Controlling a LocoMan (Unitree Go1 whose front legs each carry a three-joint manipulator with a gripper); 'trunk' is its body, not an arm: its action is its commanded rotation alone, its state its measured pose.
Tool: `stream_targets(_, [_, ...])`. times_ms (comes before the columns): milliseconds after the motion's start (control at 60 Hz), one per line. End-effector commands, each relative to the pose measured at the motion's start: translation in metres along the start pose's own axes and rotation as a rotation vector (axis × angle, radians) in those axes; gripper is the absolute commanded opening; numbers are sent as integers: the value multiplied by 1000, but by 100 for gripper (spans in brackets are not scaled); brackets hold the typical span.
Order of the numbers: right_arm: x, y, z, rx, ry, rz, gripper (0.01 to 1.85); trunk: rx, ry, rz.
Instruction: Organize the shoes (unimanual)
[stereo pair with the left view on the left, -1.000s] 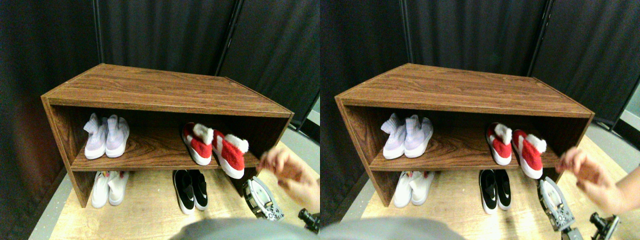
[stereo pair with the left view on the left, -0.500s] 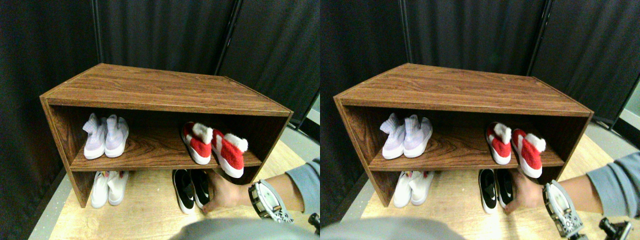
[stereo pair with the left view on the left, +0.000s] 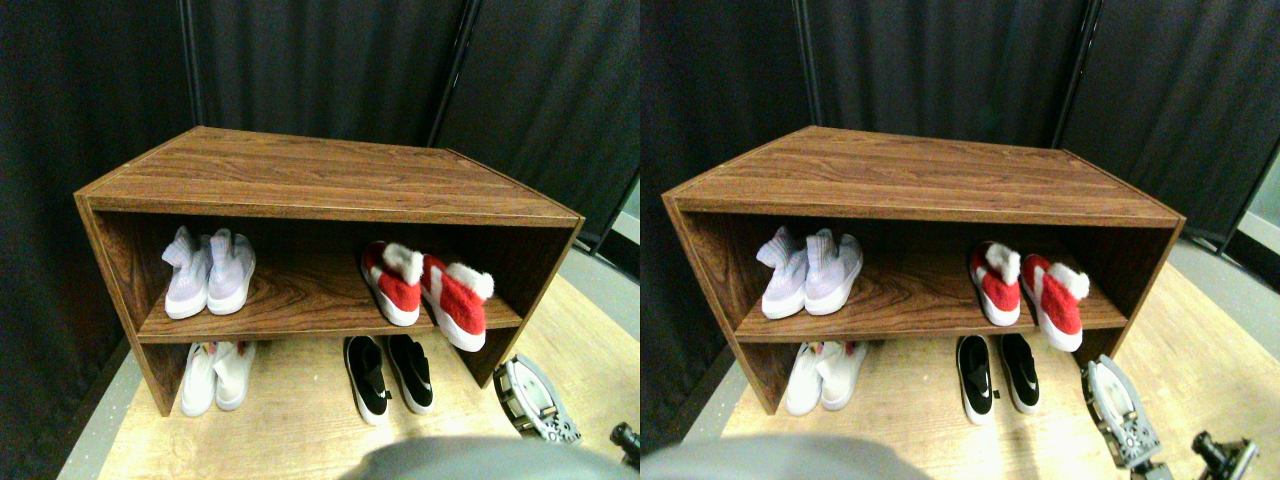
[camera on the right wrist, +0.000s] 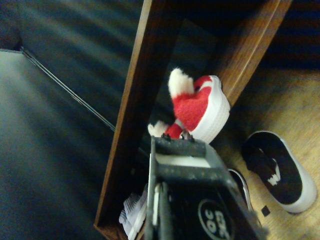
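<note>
Stereo pair view: wooden rack (stereo pair with the left view on the left: 320, 185), red shoes (stereo pair with the left view on the left: 430, 290) overhanging its shelf, black shoes (stereo pair with the left view on the left: 390, 375) below; fingers' (stereo pair with the left view on the left: 535, 400) state unclear.

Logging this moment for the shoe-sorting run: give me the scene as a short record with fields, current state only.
furniture: brown wood-grain two-level shoe rack, standing on a light wooden floor
upper shelf, left: lavender knit sock sneakers, side by side
upper shelf, right: red slip-on shoes with white fluffy trim; the right one's toe overhangs the shelf edge
floor level, left: white sock sneakers, close together
floor level, middle: black slip-on sneakers with white soles, a gap between them
right gripper: low beside the rack's right end, holding nothing that shows
</note>
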Motion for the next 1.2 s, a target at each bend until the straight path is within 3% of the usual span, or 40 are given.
stream_targets(17, [3,10,1,88,5,19,23,-11,20,3])
stream_targets(83, [3,12,1,60,-4,-9,81,-10,20,2])
stream_targets(117, [4,12,1,55,-8,-19,101,-10,20,2])
stream_targets(150, [5,12,1,53,-8,-21,107,-10,21,2])
stream_targets(167, [6,11,2,54,-9,-20,121,-10,21,2])
stream_targets(217, [9,8,2,66,-20,-20,127,-11,20,2])
stream_targets(517, [22,-4,6,117,-74,-69,121,-10,23,2])
stream_targets(767, [32,-7,5,80,-50,-96,135,-16,18,8])
stream_targets(1000, [52,-21,4,74,-20,-179,151,-24,16,23])
stream_targets(1200, [65,-37,1,100,-60,-196,151,-28,15,35])
